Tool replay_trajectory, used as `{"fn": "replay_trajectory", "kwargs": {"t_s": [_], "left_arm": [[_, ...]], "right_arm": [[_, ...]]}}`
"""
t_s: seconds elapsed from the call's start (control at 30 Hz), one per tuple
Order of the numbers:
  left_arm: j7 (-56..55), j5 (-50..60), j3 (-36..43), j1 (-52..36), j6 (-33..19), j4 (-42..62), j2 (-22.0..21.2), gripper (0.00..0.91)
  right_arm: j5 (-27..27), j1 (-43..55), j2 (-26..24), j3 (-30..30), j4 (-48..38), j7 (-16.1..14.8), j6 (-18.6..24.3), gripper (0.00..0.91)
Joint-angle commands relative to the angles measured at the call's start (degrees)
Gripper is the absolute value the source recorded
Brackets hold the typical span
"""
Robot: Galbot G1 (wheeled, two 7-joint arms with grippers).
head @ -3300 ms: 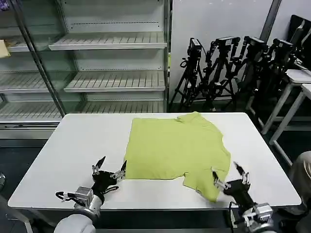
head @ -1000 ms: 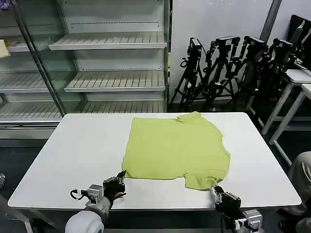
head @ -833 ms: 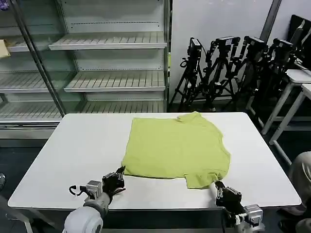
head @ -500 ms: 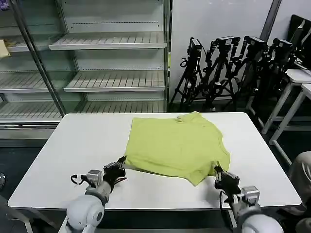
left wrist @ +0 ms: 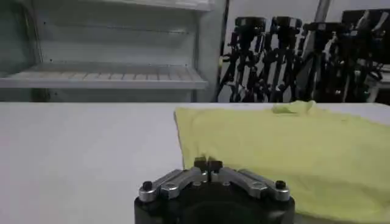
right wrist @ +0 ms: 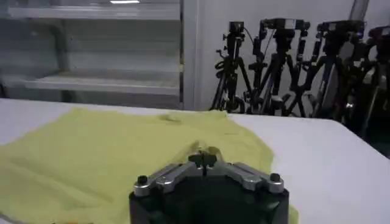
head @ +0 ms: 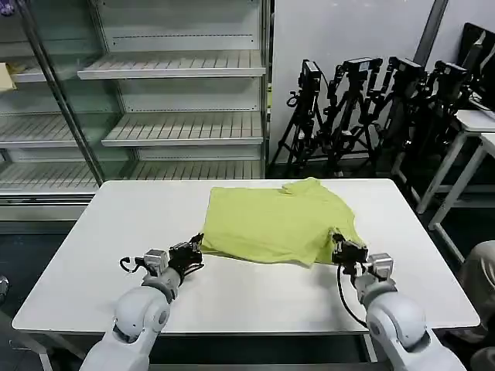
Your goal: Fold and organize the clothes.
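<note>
The clothes are one lime-green T-shirt (head: 274,220) lying on the white table (head: 100,255), collar toward the right. My left gripper (head: 193,249) is shut on the shirt's near left hem corner. My right gripper (head: 340,249) is shut on the near right corner. Both corners are raised off the table, and the near side edge sags between them over the shirt's near part. In the left wrist view the gripper (left wrist: 208,164) pinches the shirt (left wrist: 286,140) at its edge. In the right wrist view the gripper (right wrist: 203,159) holds a small peak of the shirt (right wrist: 109,146).
Metal shelving (head: 170,100) stands behind the table's far edge. A row of black tripods (head: 371,108) fills the back right, and another white table (head: 472,127) sits at the right. Bare tabletop lies on both sides of the shirt and along the front.
Both grippers went from open to shut on the near corners, then moved up and away from the front edge. The shirt's near part has lifted and been drawn toward the far side.
</note>
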Motion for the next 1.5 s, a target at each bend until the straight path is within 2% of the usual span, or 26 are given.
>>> {"fn": "replay_trajectory", "kwargs": {"t_s": [0.03, 0.73, 1.23, 1.27, 1.3, 1.5], "left_arm": [[0.22, -0.80, 1.08, -3.79, -0.07, 4.48, 0.02, 0.010], [0.83, -0.66, 1.81, -8.23, -0.12, 9.54, -0.45, 0.010], [1.25, 0.49, 2.91, -7.39, -0.30, 10.26, -0.06, 0.020], [1.21, 0.66, 2.85, -7.37, -0.30, 10.36, -0.07, 0.484], [1.12, 0.87, 2.83, -7.34, -0.28, 10.40, -0.08, 0.907], [0.73, 2.90, 2.43, -7.13, -0.80, 10.16, -0.15, 0.907]], "right_arm": [[0.41, 8.51, 0.20, -2.24, -6.50, -0.13, -0.58, 0.000], [-0.80, 10.38, 0.96, -4.24, -11.01, -1.18, 0.63, 0.000], [-1.81, 11.27, 1.69, -4.76, -13.07, -1.37, 1.30, 0.000], [-1.84, 11.50, 1.68, -4.91, -13.30, -1.44, 1.29, 0.725], [-2.14, 11.57, 1.67, -5.12, -13.48, -1.38, 1.11, 0.907], [-2.58, 12.29, 2.18, -5.38, -15.32, -0.93, 0.84, 0.907]]}}
